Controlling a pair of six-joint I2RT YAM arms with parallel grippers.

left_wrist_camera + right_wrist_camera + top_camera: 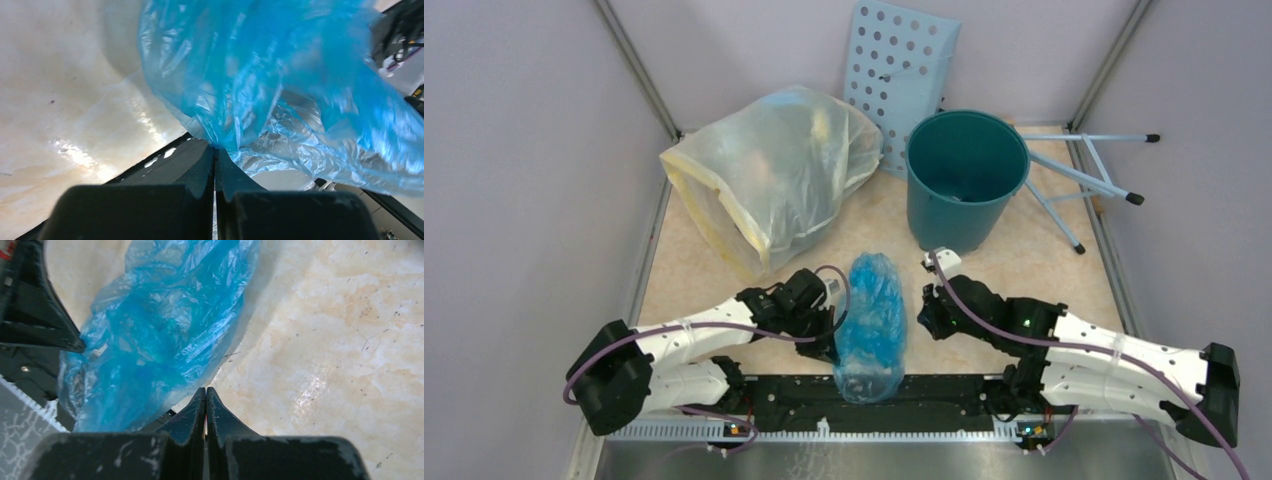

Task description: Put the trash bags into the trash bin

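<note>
Left fingers clenched on edge of light-blue trash bag, bag bunched just ahead of tips on counter. Right fingers pressed together, apparently empty, bag just left of them. Teal trash bin upright, well beyond. Advice: lift high so trailing film clears rim; right fingers gather loose end.

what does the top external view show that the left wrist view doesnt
Only the top external view: the dark-teal trash bin, the big whitish bag and the pale-blue perforated panel. Only the left wrist view: up close, the left gripper is shut with blue plastic pinched at its tips. Both: the light-blue trash bag and the beige table.
</note>
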